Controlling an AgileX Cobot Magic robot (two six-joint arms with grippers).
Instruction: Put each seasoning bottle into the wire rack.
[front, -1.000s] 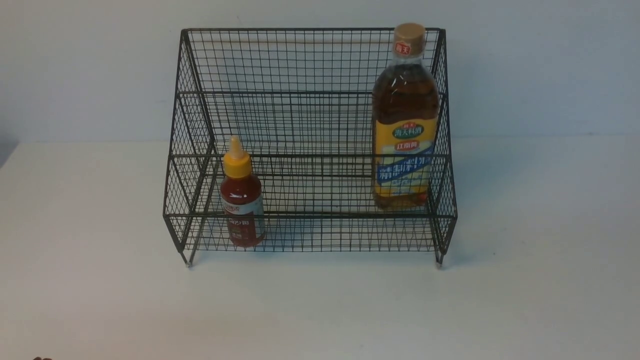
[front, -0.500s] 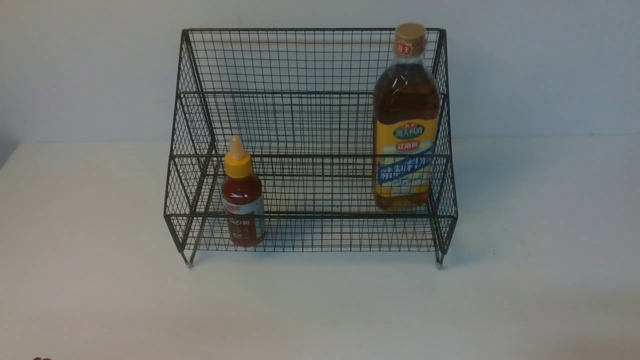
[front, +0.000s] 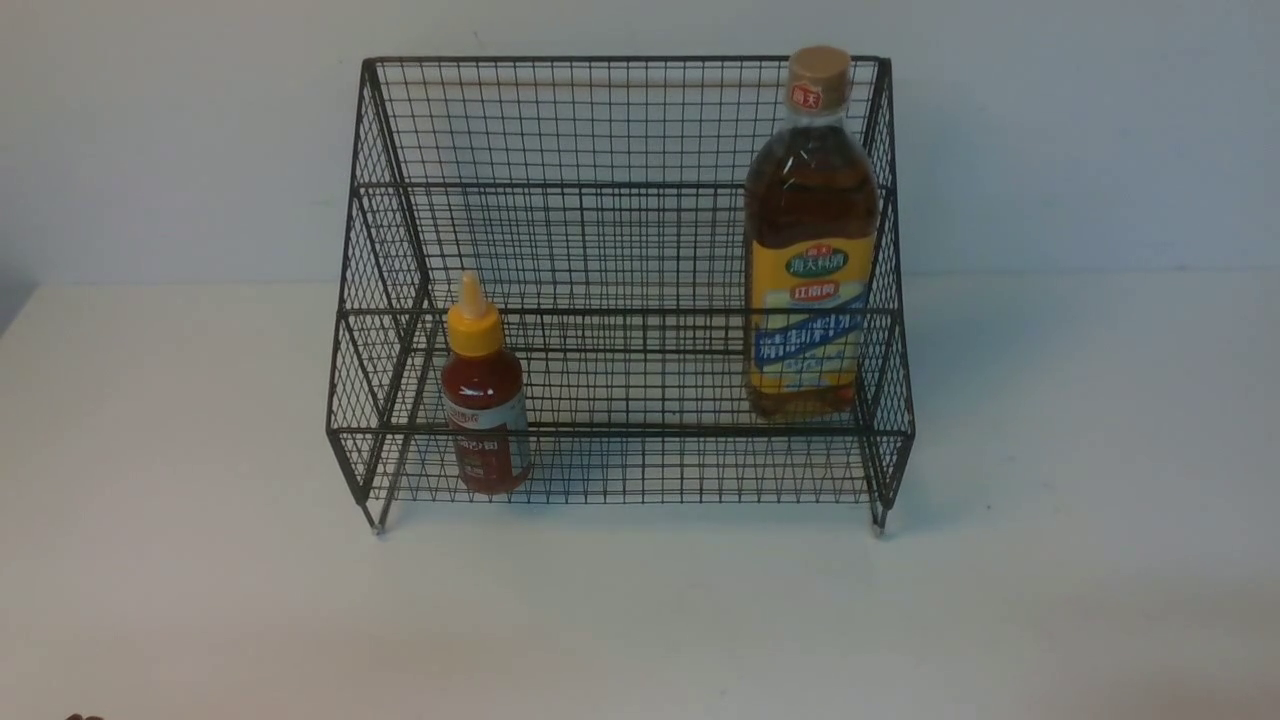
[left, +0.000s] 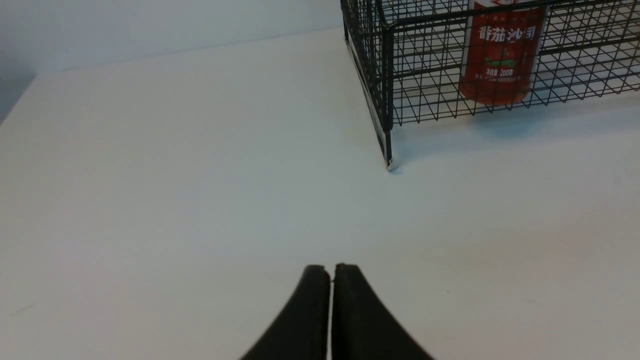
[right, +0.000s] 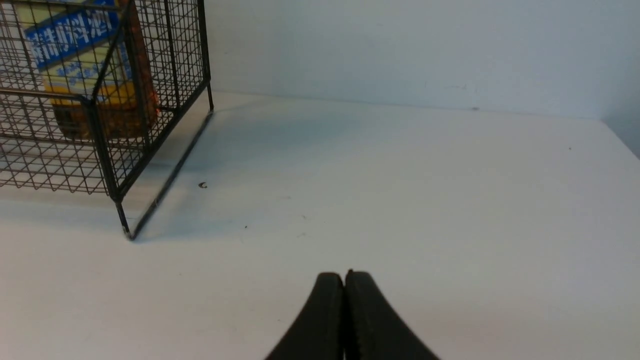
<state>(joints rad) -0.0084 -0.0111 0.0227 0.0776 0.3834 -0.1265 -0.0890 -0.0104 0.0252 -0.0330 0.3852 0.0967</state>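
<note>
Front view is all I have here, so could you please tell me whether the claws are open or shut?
Observer: The left claw is shut, with its fingers pressed together and nothing between them.
Operator: Thank you. And the right one, please?
Observer: The right claw is shut and empty too. It is over the table, well apart from the wire rack.
Operator: Can you read the small bottle's label any better than I can?
Observer: Yes. The left wrist view shows the red sauce bottle up close, with white Chinese lettering and "200" printed lower down.
</note>
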